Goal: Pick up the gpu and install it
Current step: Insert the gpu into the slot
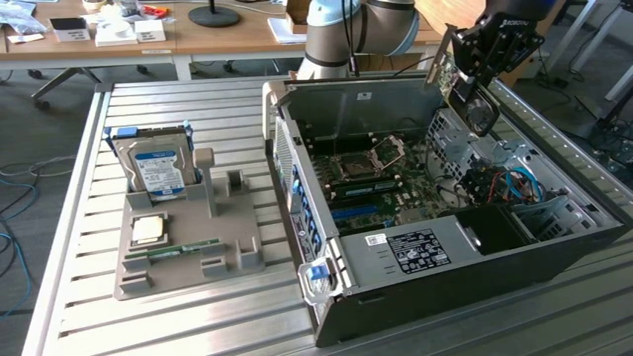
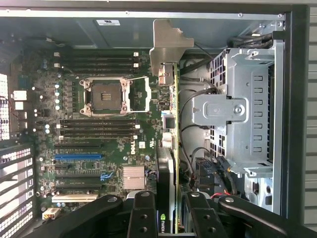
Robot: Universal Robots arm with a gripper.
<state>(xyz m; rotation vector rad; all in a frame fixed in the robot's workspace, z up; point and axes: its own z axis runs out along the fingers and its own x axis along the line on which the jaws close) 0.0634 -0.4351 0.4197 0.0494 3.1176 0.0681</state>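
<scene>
Pincer [image 2: 171, 218] clenched on the gpu [image 2: 171, 124]. Card sits edge-on between its fingers [image 2: 143, 215], silver bracket [image 2: 167, 42] at the far end. Motherboard [image 2: 99, 148] in open computer case [image 1: 475, 289] lies beneath the pincer.

Slatted table [image 1: 198, 319]: computer case [image 1: 445, 297], grey holder [image 1: 237, 239].

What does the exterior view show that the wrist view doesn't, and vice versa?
Exterior alone: hard drive and RAM strip on a grey holder, plus the power supply. Wrist alone: fingers clamping the gpu edge-on, and the board's Dell logo. Both: the end effector holding the gpu over the open case, and the CPU socket.
</scene>
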